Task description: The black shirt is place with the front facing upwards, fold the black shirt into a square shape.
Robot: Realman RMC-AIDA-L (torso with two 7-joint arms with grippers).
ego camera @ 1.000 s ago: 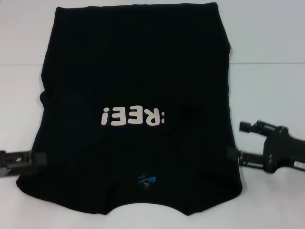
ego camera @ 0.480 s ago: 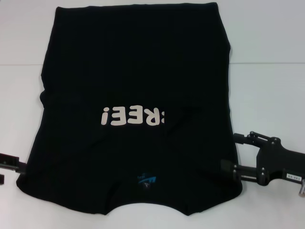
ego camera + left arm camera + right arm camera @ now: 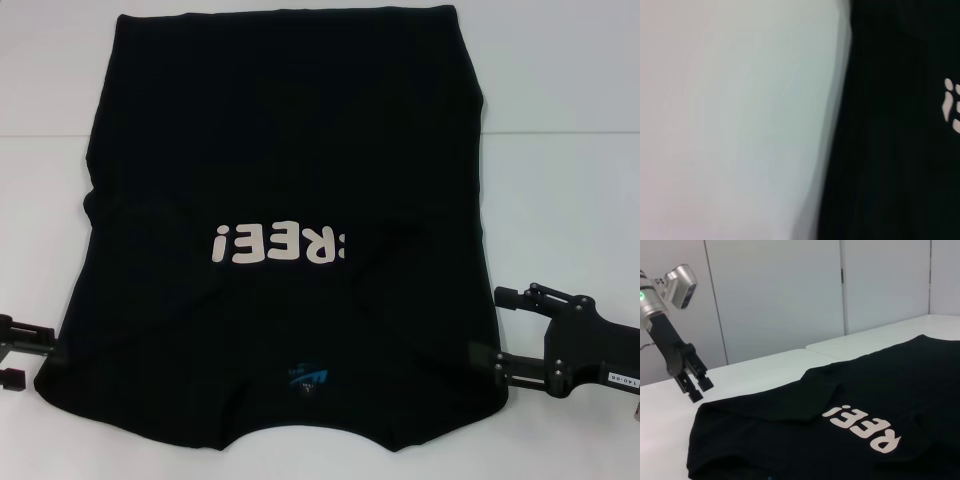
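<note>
The black shirt (image 3: 280, 150) lies flat on the white table (image 3: 560, 190), front up, with both sleeves folded in. Its white lettering (image 3: 280, 245) reads upside down and the blue neck label (image 3: 305, 378) is near the front edge. My left gripper (image 3: 22, 355) is open just off the shirt's left shoulder corner. The right wrist view shows the left gripper (image 3: 697, 389) hovering over the table beside the shirt (image 3: 865, 400). My right gripper (image 3: 492, 327) is open at the shirt's right shoulder edge, its nearer finger (image 3: 480, 356) over the cloth's border. In the left wrist view, the shirt (image 3: 900, 150) shows beside bare table.
A seam (image 3: 560, 133) crosses the table behind the arms. White wall panels (image 3: 780, 295) stand beyond the table's far side in the right wrist view.
My left gripper has drawn back leftward off the shirt's edge. My right gripper has shifted toward the front edge and in toward the shirt's right shoulder. The shirt has not moved.
</note>
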